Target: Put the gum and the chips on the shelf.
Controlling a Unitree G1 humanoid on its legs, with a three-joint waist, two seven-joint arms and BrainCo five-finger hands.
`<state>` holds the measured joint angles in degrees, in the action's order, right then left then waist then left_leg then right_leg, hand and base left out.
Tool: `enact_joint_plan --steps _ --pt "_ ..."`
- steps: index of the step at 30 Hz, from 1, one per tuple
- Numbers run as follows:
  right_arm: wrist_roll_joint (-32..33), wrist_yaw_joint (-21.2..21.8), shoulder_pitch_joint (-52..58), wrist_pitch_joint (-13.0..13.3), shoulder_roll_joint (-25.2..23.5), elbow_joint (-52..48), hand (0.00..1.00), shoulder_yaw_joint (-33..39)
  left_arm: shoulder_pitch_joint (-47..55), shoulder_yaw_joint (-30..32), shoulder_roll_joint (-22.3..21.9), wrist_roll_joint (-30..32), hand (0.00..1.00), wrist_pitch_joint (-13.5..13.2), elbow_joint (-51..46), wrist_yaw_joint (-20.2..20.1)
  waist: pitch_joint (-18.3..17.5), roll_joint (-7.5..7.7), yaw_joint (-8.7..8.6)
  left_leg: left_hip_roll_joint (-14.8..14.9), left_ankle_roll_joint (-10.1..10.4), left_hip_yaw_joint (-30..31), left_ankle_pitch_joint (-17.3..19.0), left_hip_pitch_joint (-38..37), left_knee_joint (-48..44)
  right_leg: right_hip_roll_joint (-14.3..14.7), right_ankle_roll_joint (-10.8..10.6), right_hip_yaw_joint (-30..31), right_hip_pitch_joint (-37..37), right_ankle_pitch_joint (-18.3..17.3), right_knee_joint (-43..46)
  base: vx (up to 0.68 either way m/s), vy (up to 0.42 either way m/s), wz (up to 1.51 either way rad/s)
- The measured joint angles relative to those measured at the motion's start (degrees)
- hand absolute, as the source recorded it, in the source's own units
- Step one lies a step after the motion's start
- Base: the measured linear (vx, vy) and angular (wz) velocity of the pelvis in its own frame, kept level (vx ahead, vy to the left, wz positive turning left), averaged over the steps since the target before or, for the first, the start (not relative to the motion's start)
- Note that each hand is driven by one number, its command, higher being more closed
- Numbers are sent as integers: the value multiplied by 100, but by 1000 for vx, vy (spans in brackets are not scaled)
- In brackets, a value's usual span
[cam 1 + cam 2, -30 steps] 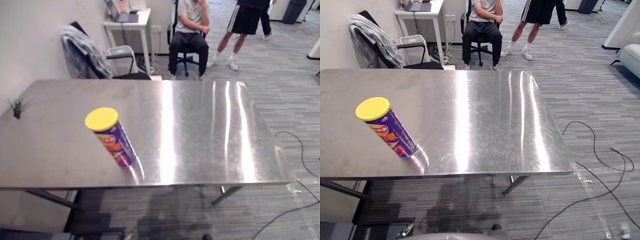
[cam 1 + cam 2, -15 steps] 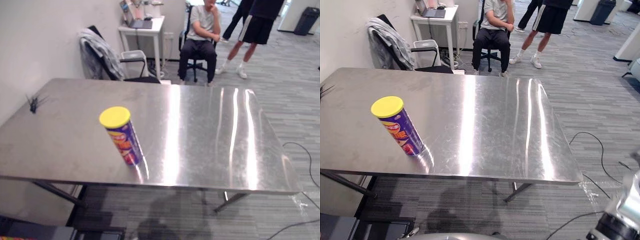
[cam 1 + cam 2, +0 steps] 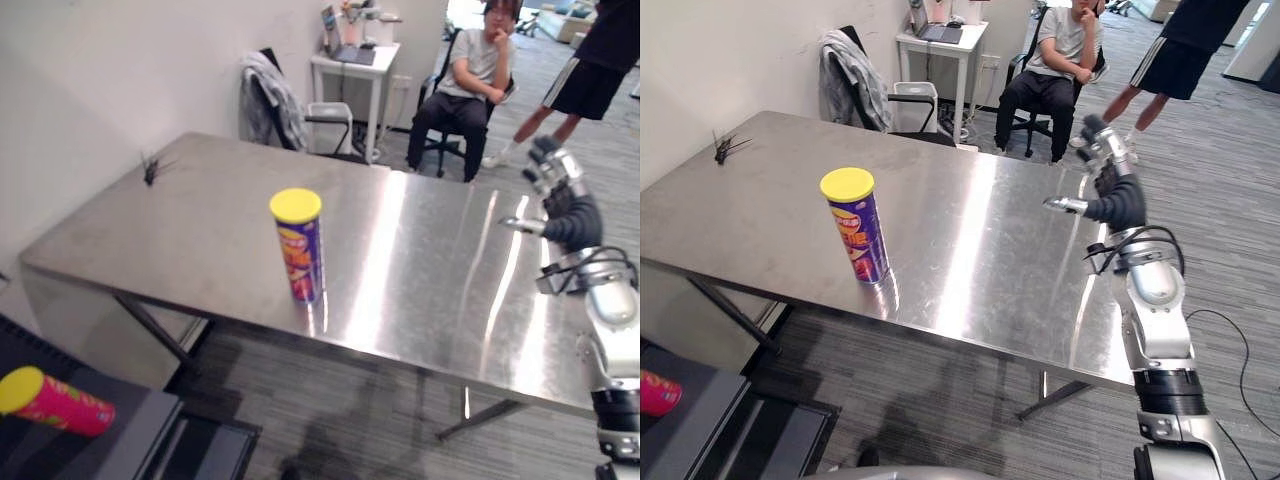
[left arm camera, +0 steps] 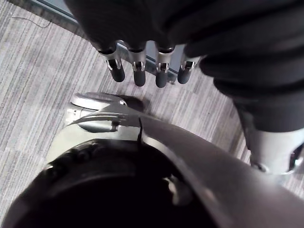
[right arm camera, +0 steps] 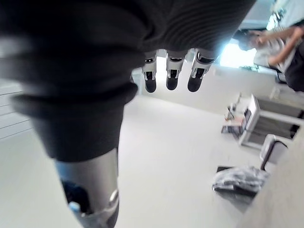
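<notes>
Purple chips can (image 3: 298,245) waiting on bench (image 3: 420,270); my right robot hand (image 3: 1105,160) now coming up at its 3 o'clock, fingers apart, reach starting; left robot hand (image 4: 137,71) relaxed.

Twin head cameras shared the table (image 3: 200,230) from above.
Wrist cameras looked closely along left hand (image 4: 138,75), right hand (image 5: 172,76).

One purple chips can (image 3: 298,250) and one red chips can (image 3: 58,402) make two cans, alongside one steel table (image 3: 200,230), one seated person (image 3: 470,80) and one standing person (image 3: 590,82).
</notes>
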<state>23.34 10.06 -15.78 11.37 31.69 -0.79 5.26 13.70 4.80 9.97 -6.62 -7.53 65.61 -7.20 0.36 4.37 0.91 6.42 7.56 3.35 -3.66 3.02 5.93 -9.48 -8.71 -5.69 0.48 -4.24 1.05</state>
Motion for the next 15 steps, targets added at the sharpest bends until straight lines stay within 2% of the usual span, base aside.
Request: enact_joint_plan --steps 3,9,13,15 --pt "193 170 -74 -93 0 202 0 -361 14 1 -21 -4 0 1 -9 -12 49 -34 92 -2 5 99 -33 22 0 1 -5 -87 28 -93 -1 -70 1 19" --pt "270 407 -330 -215 -4 501 0 -948 7 4 -11 -4 0 1 -64 -50 161 -16 135 -51 -3 362 -76 204 -2 -17 -65 -294 -3 -78 0 13 0 18" --pt "420 429 -624 -281 -4 760 0 -1214 -2 3 -12 -5 0 -4 -81 -51 238 -12 163 -113 -11 477 -134 293 -26 -54 -47 -405 2 -52 -9 70 1 14" --pt "418 432 -855 -329 -3 901 0 -1465 -3 1 -9 -4 0 -8 -174 -54 294 2 235 -125 -12 516 -137 318 -38 -56 -47 -450 12 -52 -27 85 -9 14"
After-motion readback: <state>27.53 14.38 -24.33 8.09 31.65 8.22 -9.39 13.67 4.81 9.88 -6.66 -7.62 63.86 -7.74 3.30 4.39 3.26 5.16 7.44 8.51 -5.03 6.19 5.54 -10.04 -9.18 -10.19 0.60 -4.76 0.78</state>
